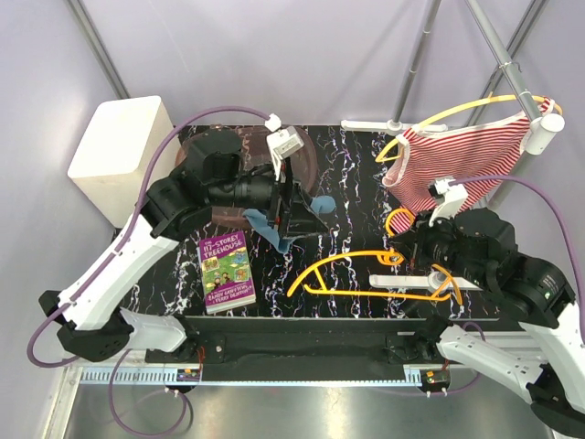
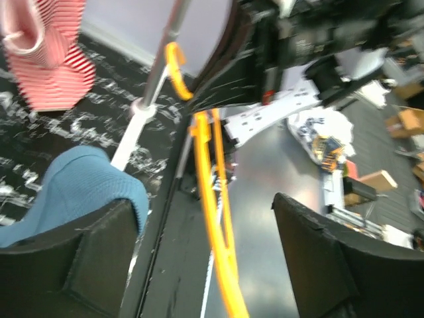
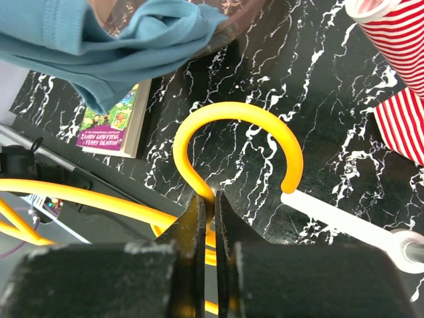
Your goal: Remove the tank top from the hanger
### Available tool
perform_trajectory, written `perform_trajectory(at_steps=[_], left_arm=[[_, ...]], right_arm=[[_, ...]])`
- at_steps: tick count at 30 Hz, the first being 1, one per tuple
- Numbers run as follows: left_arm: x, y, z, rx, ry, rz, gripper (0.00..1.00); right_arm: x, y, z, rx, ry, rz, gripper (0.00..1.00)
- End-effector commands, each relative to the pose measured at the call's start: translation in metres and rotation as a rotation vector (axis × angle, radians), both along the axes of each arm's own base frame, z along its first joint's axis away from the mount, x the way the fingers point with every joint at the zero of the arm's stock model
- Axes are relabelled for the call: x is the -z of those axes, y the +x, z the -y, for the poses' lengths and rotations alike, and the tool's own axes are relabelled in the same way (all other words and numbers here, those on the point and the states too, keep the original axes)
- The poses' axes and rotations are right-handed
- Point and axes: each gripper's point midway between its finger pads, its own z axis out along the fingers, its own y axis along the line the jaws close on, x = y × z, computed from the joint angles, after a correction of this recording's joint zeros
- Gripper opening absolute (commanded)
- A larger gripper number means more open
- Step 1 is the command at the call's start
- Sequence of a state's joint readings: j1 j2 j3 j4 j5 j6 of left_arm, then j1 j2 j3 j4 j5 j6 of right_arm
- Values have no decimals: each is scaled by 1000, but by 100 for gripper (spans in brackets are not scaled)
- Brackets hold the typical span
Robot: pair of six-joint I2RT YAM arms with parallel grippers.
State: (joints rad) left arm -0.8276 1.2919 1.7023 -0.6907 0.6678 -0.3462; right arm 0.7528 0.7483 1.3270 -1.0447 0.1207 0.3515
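The blue tank top (image 1: 272, 225) hangs bunched at my left gripper (image 1: 298, 208), apart from the orange hanger (image 1: 361, 274). In the left wrist view the jaws stand wide open; the blue cloth (image 2: 79, 182) drapes over the left finger (image 2: 73, 265), and the hanger's arm (image 2: 215, 218) shows beyond the gap of my left gripper (image 2: 202, 212), touching neither finger. My right gripper (image 1: 407, 245) is shut on the hanger's neck just under its hook (image 3: 232, 112), as the right wrist view (image 3: 213, 202) shows. The blue top (image 3: 119, 40) shows there at the upper left.
A red-and-white striped tank top (image 1: 457, 160) hangs on a yellow hanger (image 1: 475, 102) from the rack at the back right. A purple book (image 1: 226, 270) lies front left, a white box (image 1: 114, 151) back left. A white bar (image 1: 425, 282) lies under the orange hanger.
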Motion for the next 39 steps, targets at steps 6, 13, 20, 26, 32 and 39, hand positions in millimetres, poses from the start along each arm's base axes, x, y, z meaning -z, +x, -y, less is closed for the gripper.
perform_trajectory(at_steps=[6,13,20,26,32,39], left_arm=[[-27,63,-30,-363,69,135,29],[-67,161,-98,-763,127,272,0],[18,254,-159,-980,331,32,24],[85,235,-196,-1106,568,-141,69],[28,187,-157,-938,294,-85,74],[8,82,-38,-321,111,-17,76]], right_arm=[[-5,-4,-5,-29,25,4,0],[-16,-2,-8,-31,41,10,0],[-20,4,-13,-35,30,9,0],[-12,3,-14,-35,28,-10,0],[-3,8,-22,-59,0,-27,0],[-5,14,-25,-91,-56,-6,0]])
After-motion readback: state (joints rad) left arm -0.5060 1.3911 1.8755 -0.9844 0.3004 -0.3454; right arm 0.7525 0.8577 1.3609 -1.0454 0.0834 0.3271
